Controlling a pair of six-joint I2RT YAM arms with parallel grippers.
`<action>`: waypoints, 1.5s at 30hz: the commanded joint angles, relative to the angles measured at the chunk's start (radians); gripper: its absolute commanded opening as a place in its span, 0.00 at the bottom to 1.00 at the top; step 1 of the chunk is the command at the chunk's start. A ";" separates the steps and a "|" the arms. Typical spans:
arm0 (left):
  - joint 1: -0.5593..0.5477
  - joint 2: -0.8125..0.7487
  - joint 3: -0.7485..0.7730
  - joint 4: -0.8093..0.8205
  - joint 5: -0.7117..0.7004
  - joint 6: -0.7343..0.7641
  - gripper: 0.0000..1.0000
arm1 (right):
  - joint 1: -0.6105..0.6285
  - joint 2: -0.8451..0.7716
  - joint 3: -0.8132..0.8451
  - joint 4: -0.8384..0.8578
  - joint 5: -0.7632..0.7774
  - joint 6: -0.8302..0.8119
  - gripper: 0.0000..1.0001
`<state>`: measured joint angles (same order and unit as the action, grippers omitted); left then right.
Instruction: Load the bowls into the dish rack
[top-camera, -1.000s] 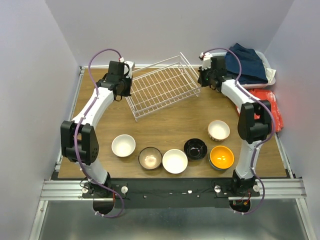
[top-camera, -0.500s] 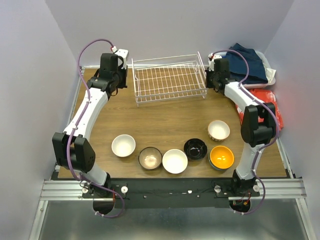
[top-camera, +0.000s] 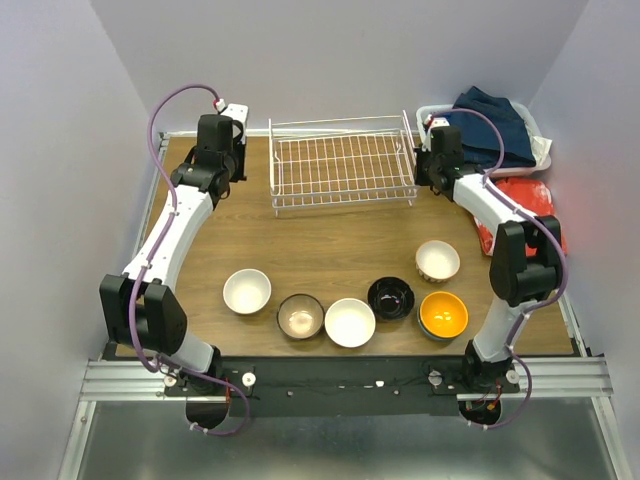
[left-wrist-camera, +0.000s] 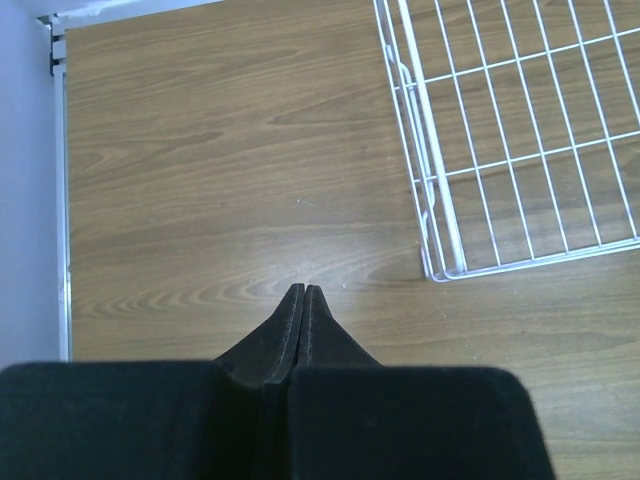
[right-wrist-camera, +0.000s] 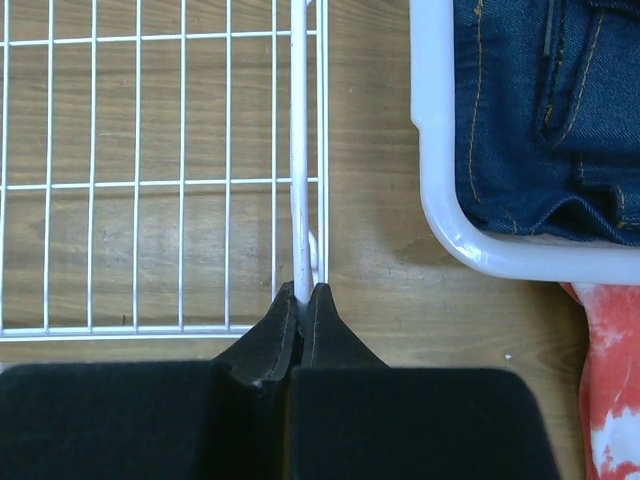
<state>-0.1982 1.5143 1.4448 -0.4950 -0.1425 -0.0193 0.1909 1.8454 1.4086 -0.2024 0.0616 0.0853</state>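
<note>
The rack (top-camera: 343, 170) sat at the far middle of the table (top-camera: 330, 240). Six bowls (top-camera: 350, 322) lay well apart from it along the near edge, all on the wood: two white, one dark with a brownish inside, one glossy black, one orange and, just behind the orange one, one cream with a reddish ribbed outside. The overhead view showed both arms reaching to the rack's two ends but did not show how the fingers stood; the wrist cameras did. On the right, the right gripper (right-wrist-camera: 301, 292) was pinching the top wire of the rack's right side, and the wire ran straight out from between the fingertips. On the left, the left gripper (left-wrist-camera: 304, 290) was pressed together on nothing, over bare wood just beside a corner of the rack and apart from it. The bowls appeared only from above. Right of the rack stood a white basket (right-wrist-camera: 432, 190) of jeans (right-wrist-camera: 540, 120), with a red-and-white cloth (top-camera: 535, 205) beside it.
</note>
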 joint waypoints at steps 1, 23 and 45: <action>0.002 -0.046 -0.034 0.027 -0.057 0.015 0.00 | 0.005 -0.054 -0.033 -0.012 -0.057 0.090 0.01; -0.040 -0.324 -0.261 0.147 -0.048 0.265 0.80 | 0.004 -0.366 -0.149 -0.178 -0.232 -0.188 0.77; -0.050 -0.278 -0.342 0.093 0.018 0.051 0.82 | 0.004 -0.405 -0.407 -0.535 -0.296 -0.697 0.71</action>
<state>-0.2443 1.2755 1.1095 -0.4042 -0.1219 0.0372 0.1913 1.3472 0.9550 -0.6643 -0.2337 -0.5892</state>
